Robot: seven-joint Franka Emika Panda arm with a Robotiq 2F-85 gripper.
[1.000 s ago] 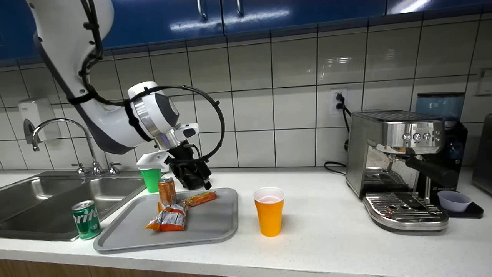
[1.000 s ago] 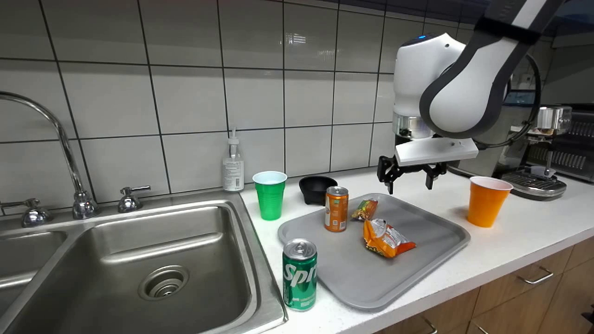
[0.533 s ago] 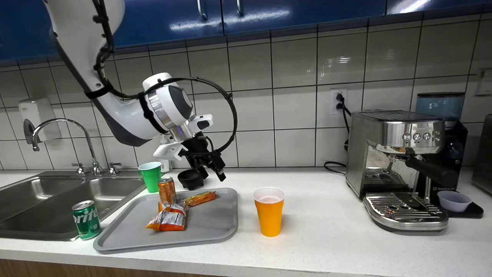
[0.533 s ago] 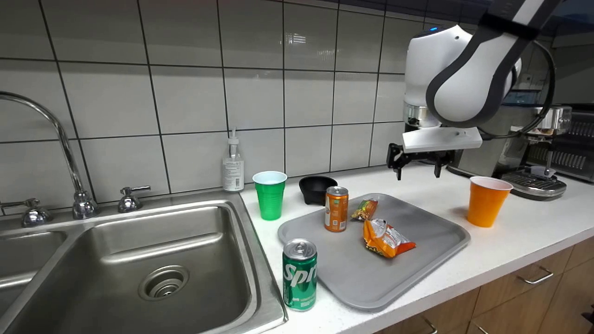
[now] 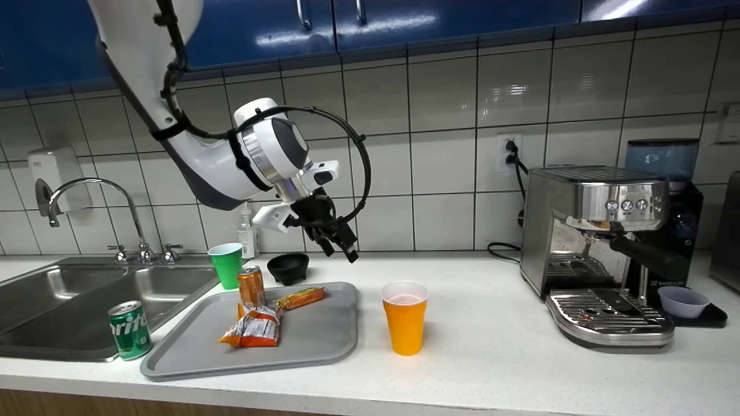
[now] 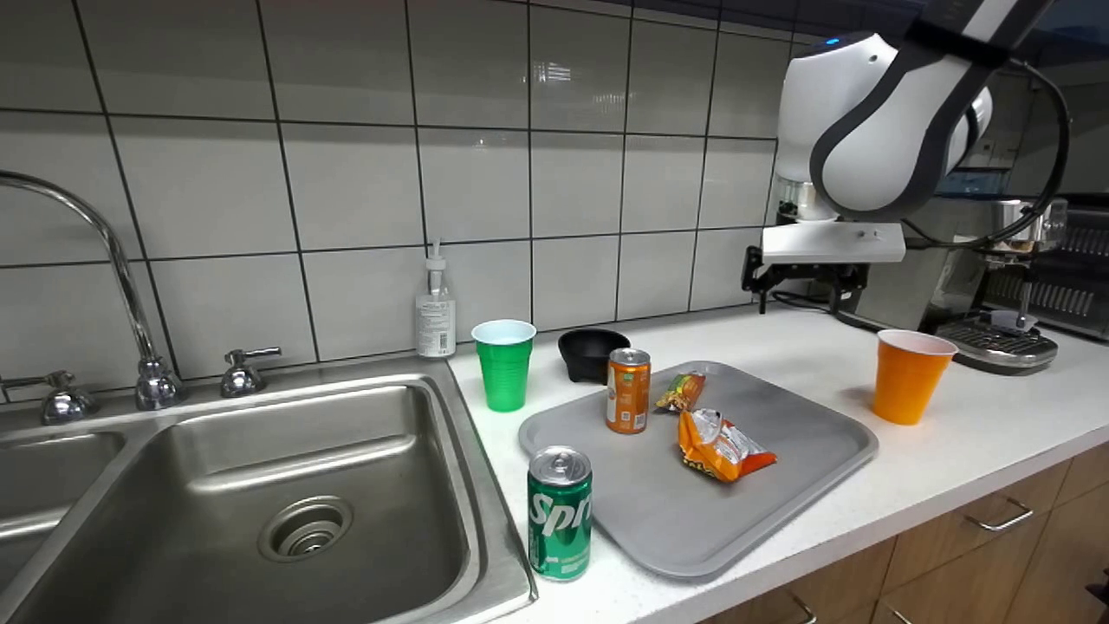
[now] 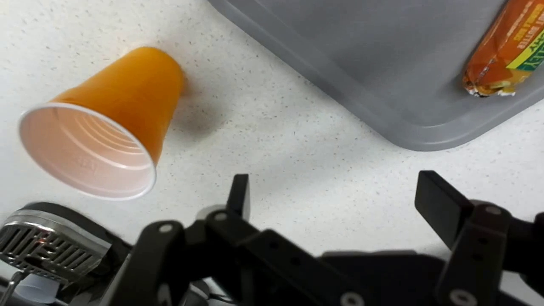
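My gripper (image 7: 333, 182) hangs open above the white counter, nothing between its fingers. In the wrist view an orange cup (image 7: 136, 93) stands left of the jaws, and a grey tray (image 7: 361, 51) lies beyond them. On the tray, in both exterior views, are an orange can (image 6: 628, 390), a candy bar in a wrapper (image 5: 300, 298) and an orange snack bag (image 6: 723, 446). Behind the tray sit a black bowl (image 6: 593, 355) and a green cup (image 6: 503, 368). A green Sprite can (image 6: 560, 520) stands between tray and sink. The gripper touches none of these.
A steel sink (image 6: 507, 520) with a faucet (image 6: 113, 251) adjoins the counter. Toward the opposite end stands a coffee machine (image 5: 595, 231), with a small pale bowl (image 5: 683, 302) beside it. A pump bottle (image 6: 435, 312) is near the tiled wall. Blue cabinets (image 5: 457, 23) hang overhead.
The arm has risen and moved toward the coffee machine, away from the black bowl, which it hid in an exterior view. The jaws stay open; the objects have not moved.
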